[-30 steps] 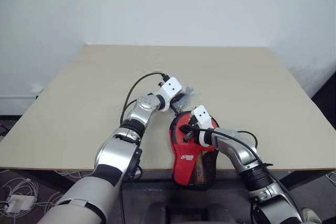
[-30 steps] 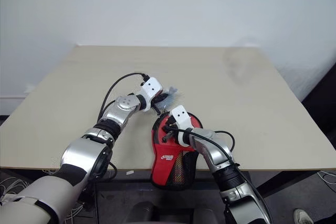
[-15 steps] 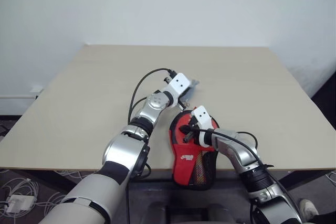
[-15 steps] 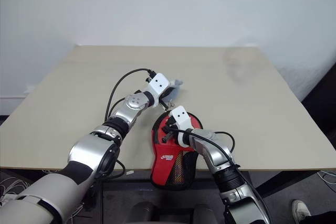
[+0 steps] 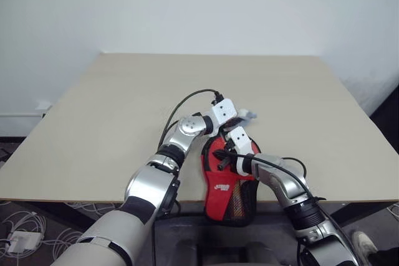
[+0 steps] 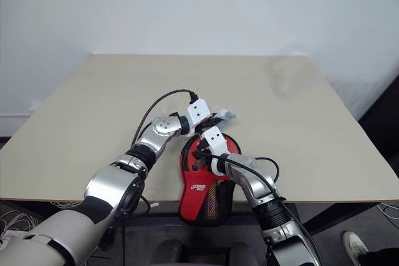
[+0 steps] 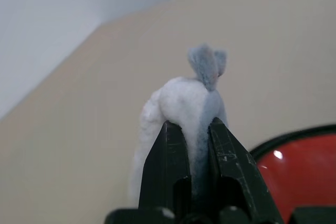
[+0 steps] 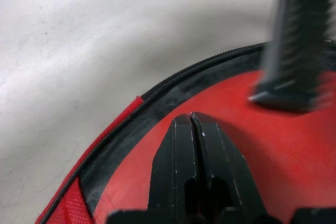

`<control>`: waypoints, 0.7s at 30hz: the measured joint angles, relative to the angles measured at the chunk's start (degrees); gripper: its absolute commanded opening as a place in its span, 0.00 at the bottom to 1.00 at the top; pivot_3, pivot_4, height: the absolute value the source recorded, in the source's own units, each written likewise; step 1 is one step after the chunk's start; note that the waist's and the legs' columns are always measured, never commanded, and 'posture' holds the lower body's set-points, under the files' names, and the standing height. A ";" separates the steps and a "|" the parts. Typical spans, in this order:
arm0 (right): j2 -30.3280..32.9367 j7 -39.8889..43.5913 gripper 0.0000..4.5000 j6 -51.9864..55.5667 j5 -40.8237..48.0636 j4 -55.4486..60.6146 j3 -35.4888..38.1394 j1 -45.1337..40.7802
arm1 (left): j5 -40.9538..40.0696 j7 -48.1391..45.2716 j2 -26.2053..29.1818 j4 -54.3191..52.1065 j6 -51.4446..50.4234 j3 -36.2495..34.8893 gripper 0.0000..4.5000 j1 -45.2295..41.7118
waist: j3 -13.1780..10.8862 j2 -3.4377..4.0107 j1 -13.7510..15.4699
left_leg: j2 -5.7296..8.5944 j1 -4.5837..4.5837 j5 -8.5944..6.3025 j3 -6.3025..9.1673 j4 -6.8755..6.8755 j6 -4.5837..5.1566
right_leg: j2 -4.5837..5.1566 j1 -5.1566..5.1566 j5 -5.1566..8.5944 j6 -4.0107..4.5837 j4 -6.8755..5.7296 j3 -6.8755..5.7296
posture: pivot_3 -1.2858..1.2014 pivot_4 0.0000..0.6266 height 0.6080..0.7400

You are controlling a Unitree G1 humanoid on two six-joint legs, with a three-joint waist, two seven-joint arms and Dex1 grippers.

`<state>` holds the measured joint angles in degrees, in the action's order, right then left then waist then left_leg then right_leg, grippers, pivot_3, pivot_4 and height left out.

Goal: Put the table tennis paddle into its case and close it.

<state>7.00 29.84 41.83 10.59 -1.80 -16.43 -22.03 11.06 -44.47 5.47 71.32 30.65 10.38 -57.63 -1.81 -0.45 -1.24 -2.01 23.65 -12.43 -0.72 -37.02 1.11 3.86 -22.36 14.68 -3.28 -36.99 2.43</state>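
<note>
Left pincer (image 7: pixel 191 129) pinching a small fuzzy white and blue-grey plush thing, fingers (image 7: pixel 169 153) clamped on its white crumpled body, twisted tip sticking out past them. In the head view it hovers above the table (image 5: pixel 93 123), just beyond the far edge of the case (image 5: pixel 227 192), plush thing poking out to the right.

Right pincer (image 8: pixel 192 124) pressed together, nothing visibly between the tips. Tips sit on the red face of the case, just inside the black zipper rim. In the head view the right pincer (image 6: pixel 201 154) is over the far half of the case, pointing forward and left, just near of the left one.

Paddle (image 5: pixel 215 154): not visible.

Case: lies at the near edge of the table, roughly centre, near end with the mesh pocket hanging over the edge. Red side with white logo up. Can't tell how far the zip has run, but the far end is covered by the red panel.

Two pincers are near each other, not touching.
</note>
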 measured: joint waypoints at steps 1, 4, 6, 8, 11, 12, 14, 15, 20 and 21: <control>0.00 0.02 0.01 0.02 0.00 0.02 -0.02 0.00 | 0.35 -0.74 0.56 -0.31 1.19 0.40 0.00 0.24 | 0.00 0.00 0.00 | 0.00 0.00 0.00 0.00 0.00 0.00 | 0.00 0.00 0.00 0.00 0.00 0.00 | 0.52 0.00 1.00; -0.01 0.13 0.01 0.06 0.00 0.02 -0.12 -0.03 | 2.07 -2.04 2.29 -0.83 5.13 2.39 0.00 1.03 | 0.00 0.00 -0.02 | 0.00 -0.01 0.00 0.00 0.00 0.00 | 0.00 0.00 0.00 0.00 0.00 0.01 | 0.52 0.00 1.00; 0.00 0.30 0.00 0.08 0.00 0.02 -0.16 -0.05 | 3.66 -1.78 3.53 -0.89 7.39 3.76 0.20 1.34 | 0.00 0.00 -0.02 | 0.00 -0.01 0.00 0.00 0.00 0.00 | -0.01 0.00 0.00 0.00 -0.01 0.00 | 0.52 0.00 1.00; -0.01 0.35 0.00 0.14 -0.01 0.00 -0.22 -0.09 | 5.30 0.19 4.82 -0.88 9.01 5.04 0.37 1.34 | 0.01 -0.01 -0.02 | 0.00 -0.03 0.00 0.00 0.00 0.01 | 0.00 0.01 0.00 -0.01 -0.01 0.00 | 0.52 0.00 1.00; -0.08 0.35 0.00 0.26 -0.02 -0.02 -0.23 -0.17 | 6.21 1.46 5.57 -0.85 9.91 5.42 0.61 1.58 | 0.01 -0.01 -0.02 | 0.00 -0.03 0.00 0.00 0.00 0.01 | 0.00 0.01 0.00 0.00 -0.01 0.01 | 0.52 0.00 1.00; -0.20 0.36 0.00 0.32 -0.01 -0.03 -0.28 -0.18 | 6.16 1.48 5.77 -0.85 10.14 5.40 0.69 1.87 | 0.01 -0.01 -0.03 | -0.01 -0.03 0.00 0.01 0.00 0.01 | -0.01 0.01 0.00 0.00 -0.02 0.00 | 0.52 0.00 1.00; -0.39 0.37 0.00 0.42 -0.01 -0.03 -0.34 -0.18 | 6.13 1.38 6.28 -0.85 10.53 5.39 0.85 2.36 | 0.01 -0.01 -0.05 | -0.01 -0.03 0.00 0.01 0.00 0.01 | -0.01 -0.01 0.00 0.00 -0.03 0.00 | 0.52 0.00 1.00; -0.39 0.39 0.00 0.45 -0.01 -0.02 -0.34 -0.19 | 6.06 1.22 6.44 -0.85 10.70 5.38 0.93 2.46 | 0.01 -0.01 -0.04 | -0.01 -0.03 0.00 0.01 0.00 0.01 | -0.01 0.00 0.00 0.00 -0.03 0.00 | 0.52 0.00 1.00; -0.33 0.55 0.00 0.55 0.00 0.05 -0.41 -0.19 | 1.00 -3.92 8.32 -2.60 10.17 1.86 1.00 2.32 | 0.01 -0.01 -0.05 | -0.02 -0.02 0.00 0.00 0.00 0.01 | -0.01 -0.01 0.00 0.00 -0.04 0.00 | 0.52 0.00 1.00; -0.26 0.68 0.00 0.60 0.01 0.09 -0.41 -0.19 | -1.12 -6.19 8.66 -4.02 9.15 0.65 1.00 2.23 | 0.01 -0.01 -0.05 | -0.02 -0.02 0.00 0.00 0.00 0.01 | -0.01 -0.01 0.00 0.00 -0.03 0.00 | 0.52 0.00 1.00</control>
<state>6.74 30.52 42.43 10.60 -1.71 -16.84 -22.22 9.94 -50.65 14.14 67.29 39.81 11.03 -55.40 -1.80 -0.46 -1.29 -2.03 23.63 -12.43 -0.71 -37.02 1.12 3.85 -22.37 14.68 -3.28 -37.03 2.43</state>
